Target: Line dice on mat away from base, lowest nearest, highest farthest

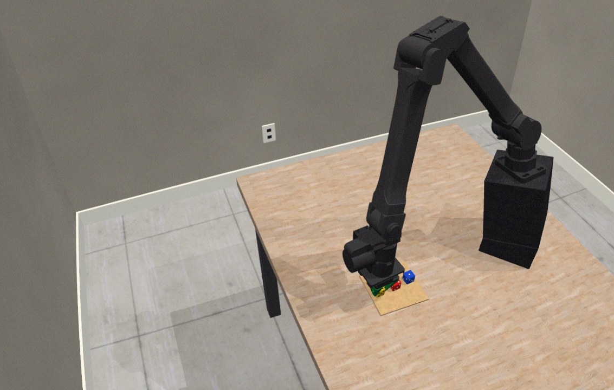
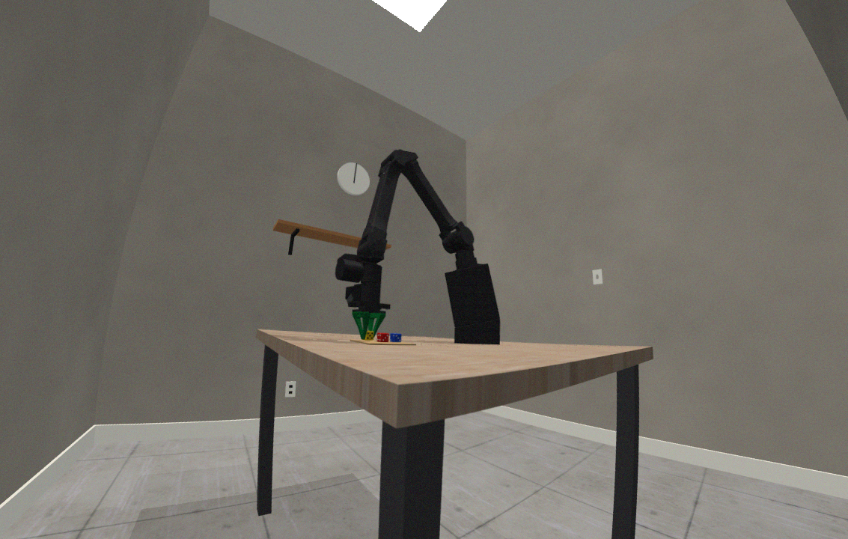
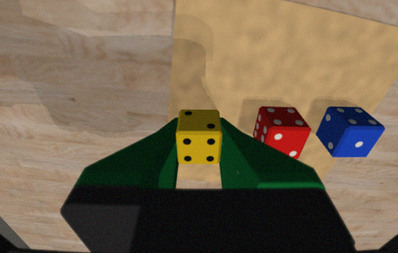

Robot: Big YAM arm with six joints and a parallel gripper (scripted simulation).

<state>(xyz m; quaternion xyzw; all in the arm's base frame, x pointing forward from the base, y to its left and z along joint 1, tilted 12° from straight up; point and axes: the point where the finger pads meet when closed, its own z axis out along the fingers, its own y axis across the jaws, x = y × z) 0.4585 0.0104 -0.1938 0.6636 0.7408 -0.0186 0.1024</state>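
Green fingers of the hand (image 1: 379,292) (image 2: 369,335) (image 3: 199,137) pinch the yellow die (image 1: 380,292) (image 2: 370,335) (image 3: 199,140) by two opposite sides, over the left part of the tan mat (image 1: 404,303) (image 2: 400,343) (image 3: 273,63); whether the die bears on the mat, I cannot tell. Its upper face shows four.

Just right of it is the red die (image 1: 395,286) (image 2: 382,337) (image 3: 285,130), two up, and the finger on that side covers its lower corner in the wrist view. Farther right, the blue die (image 1: 408,277) (image 2: 396,337) (image 3: 351,133) stands near the mat's edge, one up, apart from the red.

From above, the black arm (image 1: 401,135) (image 2: 383,207) hides the mat's far left part. The mat lies on the wooden table (image 1: 493,315) (image 2: 547,355) (image 3: 79,21), and the black pedestal (image 1: 515,218) (image 2: 474,305) stands well apart, to the right.

Behind, the wall carries an outlet (image 1: 269,132) (image 2: 290,388), a round clock (image 2: 346,177) and a brown shelf (image 2: 313,233), its right end partly behind the arm. A pale switch (image 2: 596,275) is on the right wall.
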